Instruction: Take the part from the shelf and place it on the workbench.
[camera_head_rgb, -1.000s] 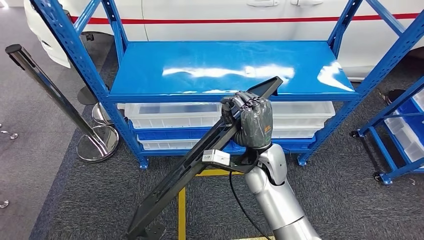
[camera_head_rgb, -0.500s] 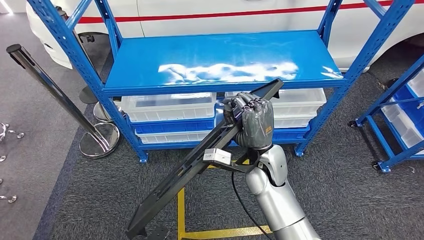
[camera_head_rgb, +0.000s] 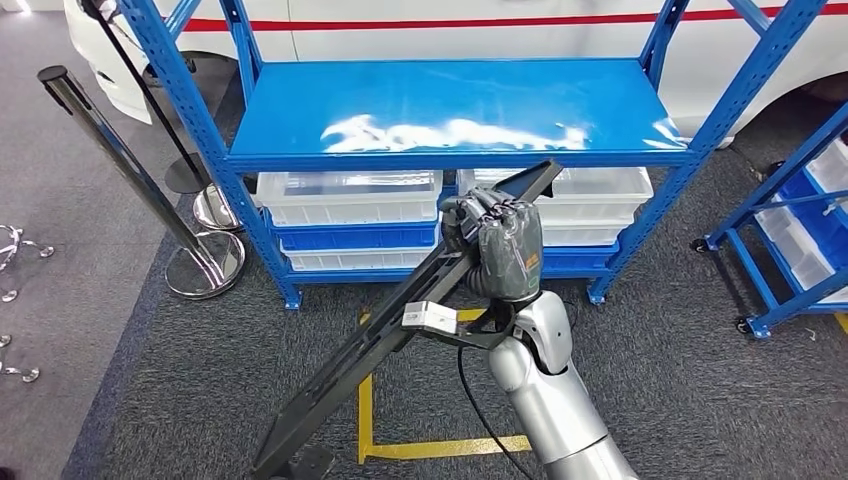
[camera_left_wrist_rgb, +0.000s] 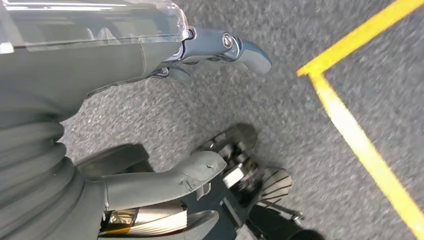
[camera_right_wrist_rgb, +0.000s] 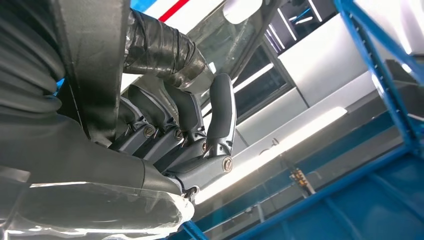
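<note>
Gripping the long black part (camera_head_rgb: 400, 330) near its upper end, your right hand (camera_head_rgb: 495, 245) has its dark fingers (camera_right_wrist_rgb: 187, 112) wrapped tight around the flat bar, which you can see up close in the right wrist view (camera_right_wrist_rgb: 92, 65). The part slants from just in front of the blue shelf's (camera_head_rgb: 450, 105) front edge down toward the lower left of the head view, its low end over the grey carpet (camera_head_rgb: 680, 370) beside a yellow floor line (camera_head_rgb: 365, 420). It is off the shelf board and touches nothing but your hand. Your left hand (camera_left_wrist_rgb: 165, 125) hangs over the carpet, thumb (camera_left_wrist_rgb: 170, 180) and fingers (camera_left_wrist_rgb: 225, 47) apart with nothing between them, near a yellow line corner (camera_left_wrist_rgb: 360, 100). Under the shelf board you have clear plastic bins (camera_head_rgb: 350, 195) on lower blue levels. A white car body with a red stripe (camera_head_rgb: 480, 20) stands behind the rack, and chrome stanchion posts (camera_head_rgb: 140, 190) stand to its left.
</note>
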